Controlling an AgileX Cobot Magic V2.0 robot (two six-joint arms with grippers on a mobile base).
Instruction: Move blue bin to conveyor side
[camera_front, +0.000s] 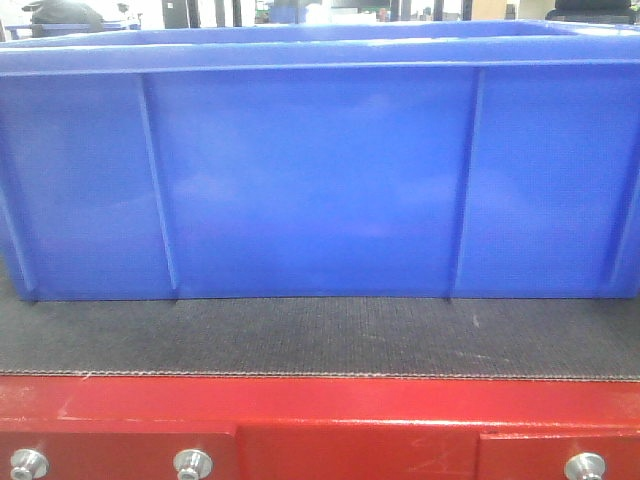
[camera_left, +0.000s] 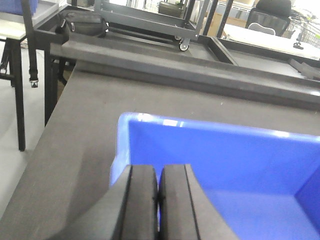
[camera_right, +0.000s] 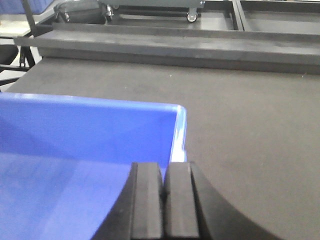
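Front view: the blue bin (camera_front: 320, 170) sits on the conveyor (camera_front: 320, 335), near its red-framed edge. Left wrist view: the left end effector (camera_left: 158, 200) pinches the bin's near wall, pads together on it, likely for dragging; the visible interior looks empty. Right wrist view: the right end effector (camera_right: 163, 205) clamps the opposite end likewise.

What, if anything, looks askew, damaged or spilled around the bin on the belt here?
Nothing stands out. The blue bin sits flat and square on the conveyor, its walls unbroken and its visible interior empty. The left gripper and right gripper look pinched on the rim at opposite ends. No spill shows on the belt.
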